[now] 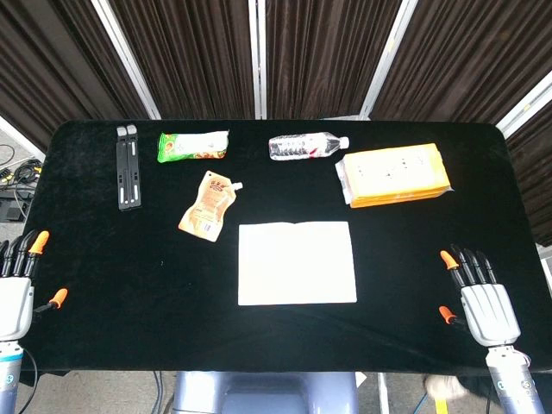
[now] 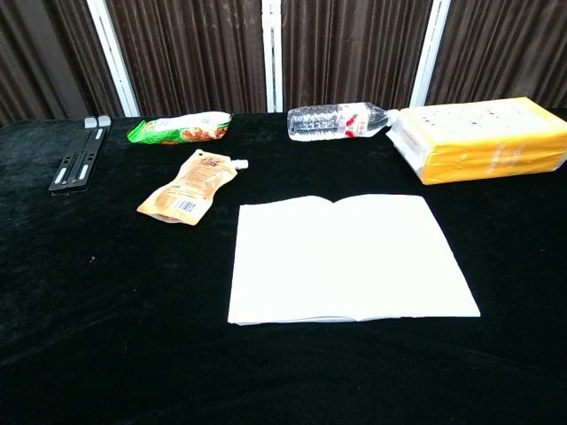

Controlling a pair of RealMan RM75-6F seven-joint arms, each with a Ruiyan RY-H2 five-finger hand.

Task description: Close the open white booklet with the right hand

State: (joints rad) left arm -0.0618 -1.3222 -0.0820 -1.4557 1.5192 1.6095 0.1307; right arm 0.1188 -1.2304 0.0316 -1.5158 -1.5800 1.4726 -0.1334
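The white booklet (image 1: 297,262) lies open and flat near the middle of the black table; the chest view shows both blank pages (image 2: 350,258) with the spine running front to back. My right hand (image 1: 485,302) hovers over the table's front right corner, fingers apart, holding nothing, well to the right of the booklet. At the front left corner my left hand (image 1: 17,289) is also empty with fingers apart. Neither hand shows in the chest view.
Behind the booklet lie an orange spout pouch (image 1: 208,205), a green snack bag (image 1: 193,146), a plastic water bottle (image 1: 307,146) on its side and a yellow package (image 1: 394,174). A black folded stand (image 1: 128,166) lies at the back left.
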